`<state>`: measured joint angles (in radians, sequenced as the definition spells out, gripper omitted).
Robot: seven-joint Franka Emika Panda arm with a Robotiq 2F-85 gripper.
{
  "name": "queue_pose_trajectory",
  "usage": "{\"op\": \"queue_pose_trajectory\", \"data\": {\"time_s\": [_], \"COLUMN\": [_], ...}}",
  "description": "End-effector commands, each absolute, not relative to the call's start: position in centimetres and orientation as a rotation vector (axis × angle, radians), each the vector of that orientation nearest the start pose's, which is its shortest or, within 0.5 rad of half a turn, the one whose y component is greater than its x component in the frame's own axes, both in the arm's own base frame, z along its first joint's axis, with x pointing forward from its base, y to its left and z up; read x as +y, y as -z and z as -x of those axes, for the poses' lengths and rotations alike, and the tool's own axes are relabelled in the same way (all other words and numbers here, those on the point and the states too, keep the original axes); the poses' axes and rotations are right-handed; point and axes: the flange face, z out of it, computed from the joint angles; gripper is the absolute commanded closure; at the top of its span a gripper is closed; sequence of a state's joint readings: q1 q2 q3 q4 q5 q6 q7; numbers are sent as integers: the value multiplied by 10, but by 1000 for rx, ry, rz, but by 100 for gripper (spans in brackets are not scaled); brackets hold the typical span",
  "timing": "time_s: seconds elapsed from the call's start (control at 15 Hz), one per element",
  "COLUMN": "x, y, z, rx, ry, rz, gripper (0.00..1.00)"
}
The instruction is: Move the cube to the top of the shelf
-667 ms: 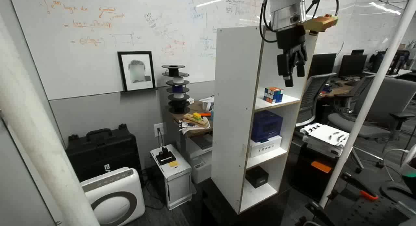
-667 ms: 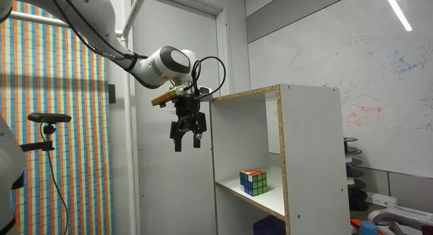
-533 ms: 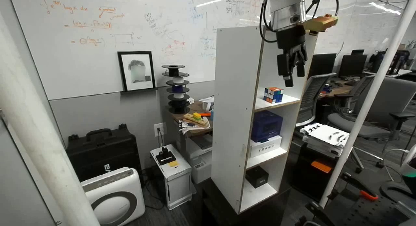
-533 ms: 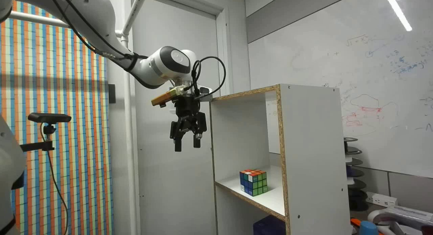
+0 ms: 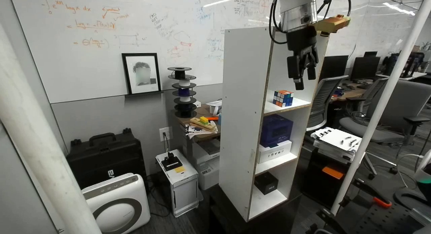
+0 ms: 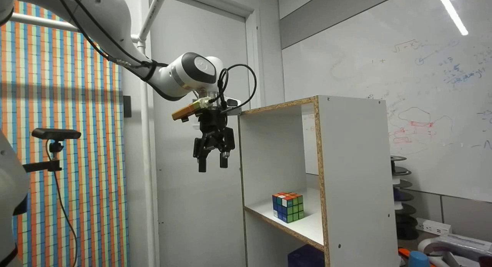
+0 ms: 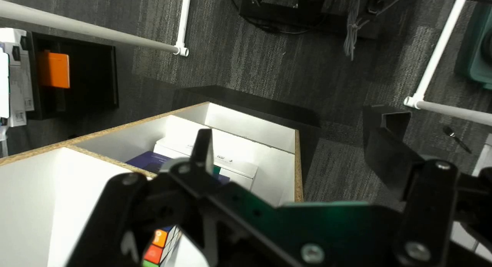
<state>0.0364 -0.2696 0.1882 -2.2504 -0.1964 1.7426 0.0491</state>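
Cube (image 6: 288,208) first, and it's sitting flat on the floor of the uppermost compartment (image 6: 269,155) of the shelf (image 5: 242,109), coloured squares facing out, nothing gripping it. Now to the claw (image 6: 213,166) — it hangs out in front of the shelf, fingers (image 6: 202,166) pointing down, higher than the cube and well apart from it. Those fingers are spread, with nothing between them; both exterior views and the wrist view agree. So, the score: no grasp yet, no lift yet, and the cube sits beneath the top board (image 6: 277,105) rather than on it (the board's upper face can't be seen from here, mind). By my reading we're at the very start, the approach stage. What's left is nearly everything — reach in under that board, take hold of the cube, draw it clear of the front edge, raise it and set it down on top. The awkward bit, I'd guess, is working beneath the board without a knock.
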Motion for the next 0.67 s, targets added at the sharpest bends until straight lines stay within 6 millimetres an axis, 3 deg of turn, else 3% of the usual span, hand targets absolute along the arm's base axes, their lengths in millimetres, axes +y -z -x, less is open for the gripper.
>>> {"op": "queue_pose_trajectory", "data": {"time_s": [0.0,0.4,0.6], "x": [85,84,80], "y": [-458,-455,-448], "z": [-434,-433,-423], "rx": [-372,-361,-291], "ry": [-360,-336,-282], "rz": [3370,3377,3396], "gripper": [0,0,0]}}
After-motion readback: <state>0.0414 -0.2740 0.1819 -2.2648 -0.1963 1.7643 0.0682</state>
